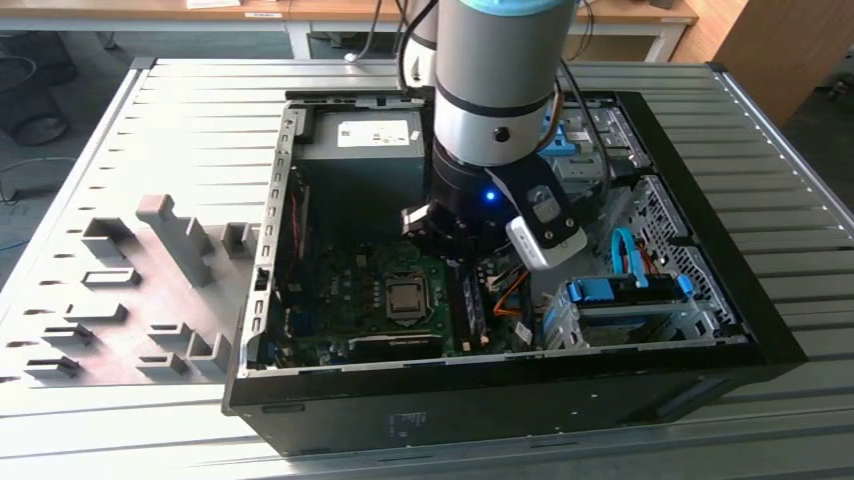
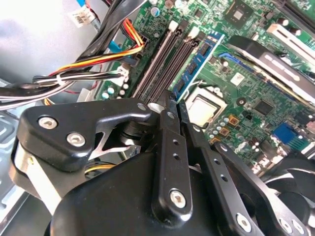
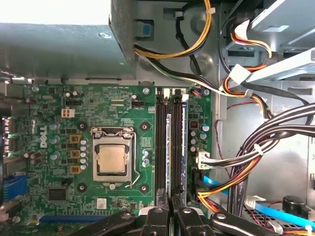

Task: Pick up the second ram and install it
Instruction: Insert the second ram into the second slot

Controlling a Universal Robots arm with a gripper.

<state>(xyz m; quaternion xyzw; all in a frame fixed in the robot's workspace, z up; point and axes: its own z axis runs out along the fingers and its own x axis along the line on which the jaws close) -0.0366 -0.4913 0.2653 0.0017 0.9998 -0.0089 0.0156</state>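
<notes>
Reaches straight down from above in the exterior view: a thick grey arm (image 1: 494,75) with a black wrist (image 1: 467,205) lit by a small blue light. Carries a white camera (image 1: 547,232) clipped to the wrist on the exterior view's right. Ends in a black gripper (image 2: 173,104) with linked metal fingers (image 2: 170,147), drawn close together so that only a thin gap is left between the tips in both wrist views (image 3: 172,209). Points downward, with the fingertips low and held upright rather than tilted.
</notes>
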